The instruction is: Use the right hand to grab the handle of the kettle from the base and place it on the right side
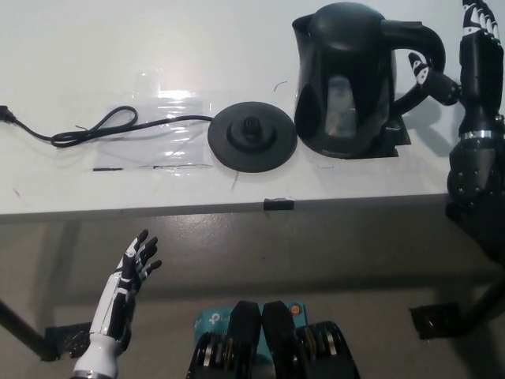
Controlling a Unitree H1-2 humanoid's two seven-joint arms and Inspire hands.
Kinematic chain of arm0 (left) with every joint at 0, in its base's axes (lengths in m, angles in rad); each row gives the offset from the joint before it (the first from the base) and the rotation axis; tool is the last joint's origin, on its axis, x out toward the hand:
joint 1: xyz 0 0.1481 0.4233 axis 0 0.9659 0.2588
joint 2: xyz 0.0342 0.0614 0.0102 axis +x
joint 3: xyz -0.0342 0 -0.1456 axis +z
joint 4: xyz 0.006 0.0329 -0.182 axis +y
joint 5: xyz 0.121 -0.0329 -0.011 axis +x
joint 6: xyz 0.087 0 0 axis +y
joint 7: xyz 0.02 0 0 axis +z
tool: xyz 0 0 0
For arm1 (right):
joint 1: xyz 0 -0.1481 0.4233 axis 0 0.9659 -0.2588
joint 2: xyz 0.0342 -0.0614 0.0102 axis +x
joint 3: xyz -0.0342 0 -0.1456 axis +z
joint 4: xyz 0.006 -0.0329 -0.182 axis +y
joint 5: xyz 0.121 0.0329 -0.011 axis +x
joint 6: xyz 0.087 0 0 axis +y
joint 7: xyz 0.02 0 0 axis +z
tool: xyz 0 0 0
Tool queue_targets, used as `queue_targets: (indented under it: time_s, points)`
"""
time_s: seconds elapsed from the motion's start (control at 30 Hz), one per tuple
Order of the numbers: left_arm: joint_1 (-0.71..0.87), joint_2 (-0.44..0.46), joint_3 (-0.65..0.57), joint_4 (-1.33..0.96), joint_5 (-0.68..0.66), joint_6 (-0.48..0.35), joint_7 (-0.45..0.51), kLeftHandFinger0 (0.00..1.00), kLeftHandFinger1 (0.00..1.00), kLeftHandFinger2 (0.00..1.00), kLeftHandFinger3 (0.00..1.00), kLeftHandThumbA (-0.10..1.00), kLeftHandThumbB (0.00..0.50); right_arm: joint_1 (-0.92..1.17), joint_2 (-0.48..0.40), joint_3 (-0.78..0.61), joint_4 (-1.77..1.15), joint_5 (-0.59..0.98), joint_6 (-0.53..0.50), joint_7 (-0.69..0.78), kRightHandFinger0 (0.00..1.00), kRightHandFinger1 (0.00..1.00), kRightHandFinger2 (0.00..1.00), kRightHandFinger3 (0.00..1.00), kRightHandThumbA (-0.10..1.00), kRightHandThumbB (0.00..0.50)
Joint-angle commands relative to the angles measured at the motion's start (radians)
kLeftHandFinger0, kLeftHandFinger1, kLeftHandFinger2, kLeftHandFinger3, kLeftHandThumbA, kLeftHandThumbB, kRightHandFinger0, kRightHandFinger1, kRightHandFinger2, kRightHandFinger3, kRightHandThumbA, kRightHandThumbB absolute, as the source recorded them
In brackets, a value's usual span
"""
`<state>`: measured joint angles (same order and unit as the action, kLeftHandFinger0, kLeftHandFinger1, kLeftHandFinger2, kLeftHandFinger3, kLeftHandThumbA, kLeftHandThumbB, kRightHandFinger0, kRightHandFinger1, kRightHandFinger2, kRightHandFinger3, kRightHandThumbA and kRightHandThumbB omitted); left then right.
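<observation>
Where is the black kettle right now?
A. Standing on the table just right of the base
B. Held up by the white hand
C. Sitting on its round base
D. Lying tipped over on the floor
A: the kettle stands upright on the table, beside and right of the bare round base.

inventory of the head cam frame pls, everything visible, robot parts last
kettle: 1, black, upright on the table right of the base, off it
base: 1, black round, table middle, bare
power cord: 1, black, runs left from the base across the table
table: 1, white, upper part of view
black tape marks: a few, one on the table's front edge, more under the kettle
left hand: 1, white, lower left below the table edge, open, idle
right hand: 1, black, far right by the kettle's handle, fingers apart, not gripping it
</observation>
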<state>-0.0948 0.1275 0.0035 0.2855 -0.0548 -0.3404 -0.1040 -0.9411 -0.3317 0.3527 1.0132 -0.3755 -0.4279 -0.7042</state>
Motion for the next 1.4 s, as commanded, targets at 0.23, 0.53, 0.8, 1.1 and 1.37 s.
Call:
queue_targets:
  time_s: [0.23, 0.53, 0.8, 1.1, 1.37]
  points:
    - [-0.021, 0.018, 0.008, -0.004, -0.016, -0.055, -0.016, 0.97, 1.00, 1.00, 1.00, 1.00, 0.465, 0.121, -0.117, -0.073, -0.398, 0.123, -0.042, 0.288, 1.00, 1.00, 1.00, 1.00, 1.00, 0.488]
    - [-0.035, 0.024, 0.009, 0.000, -0.014, -0.057, -0.017, 0.98, 1.00, 1.00, 1.00, 1.00, 0.466, 0.374, -0.115, -0.213, -0.819, 0.242, -0.014, 0.372, 1.00, 1.00, 1.00, 1.00, 1.00, 0.459]
    - [-0.041, 0.026, 0.014, 0.004, -0.020, -0.050, -0.016, 0.97, 1.00, 1.00, 1.00, 1.00, 0.468, 0.638, 0.039, -0.231, -1.161, 0.015, -0.042, 0.234, 1.00, 1.00, 1.00, 1.00, 1.00, 0.392]
    - [0.006, 0.019, -0.001, -0.001, -0.009, -0.049, -0.018, 0.98, 1.00, 1.00, 1.00, 1.00, 0.462, 0.783, 0.118, -0.070, -0.846, 0.097, -0.042, 0.210, 1.00, 1.00, 1.00, 1.00, 1.00, 0.434]
    - [0.022, 0.023, -0.003, -0.007, -0.012, -0.051, -0.024, 0.96, 1.00, 1.00, 1.00, 1.00, 0.456, 0.781, 0.119, -0.066, -0.695, 0.157, -0.042, 0.262, 1.00, 1.00, 1.00, 1.00, 1.00, 0.448]
